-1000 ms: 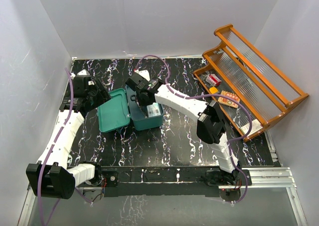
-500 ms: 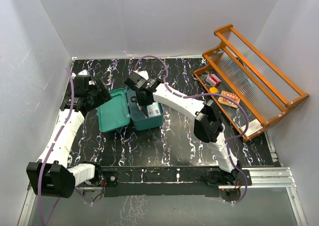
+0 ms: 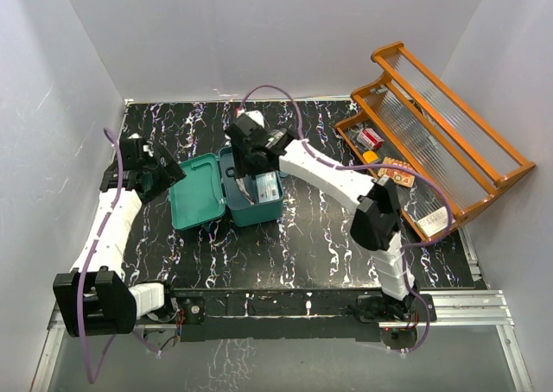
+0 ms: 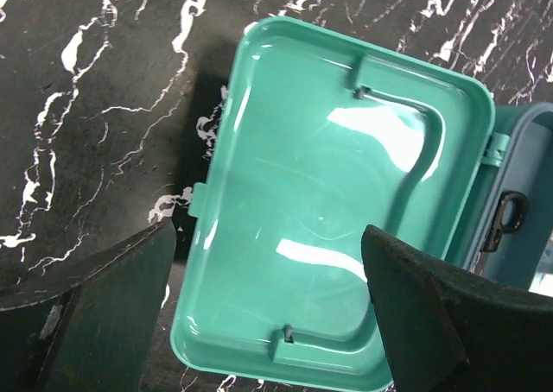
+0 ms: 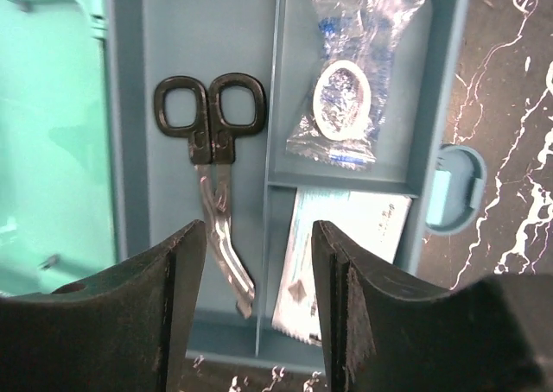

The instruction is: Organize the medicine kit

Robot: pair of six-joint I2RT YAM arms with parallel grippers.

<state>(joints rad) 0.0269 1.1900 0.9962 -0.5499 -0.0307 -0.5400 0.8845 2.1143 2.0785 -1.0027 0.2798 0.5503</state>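
Observation:
The medicine kit (image 3: 252, 204) lies open at the table's middle left, its teal lid (image 3: 197, 193) flat to the left of the base. In the right wrist view the base (image 5: 194, 55) holds black-handled scissors (image 5: 212, 150), a clear packet (image 5: 350, 90) and a white sachet (image 5: 341, 262) in separate compartments. My right gripper (image 5: 257, 237) hovers open above the base, over the scissors' blades, with nothing between its fingers; from above it (image 3: 251, 169) sits over the box. My left gripper (image 4: 270, 245) is open above the lid (image 4: 328, 211), holding nothing, and stands (image 3: 166, 178) at the lid's left edge.
An orange wooden rack (image 3: 441, 133) stands tilted at the right. On its lower shelf lie a red-and-white box (image 3: 370, 137), a small orange item (image 3: 370, 156), a patterned card (image 3: 396, 172) and a white packet (image 3: 435, 219). White walls enclose the table.
My right gripper has gone from shut to open over the kit's base and shifted slightly back. The left arm has drawn back to the left of the lid and opened wider.

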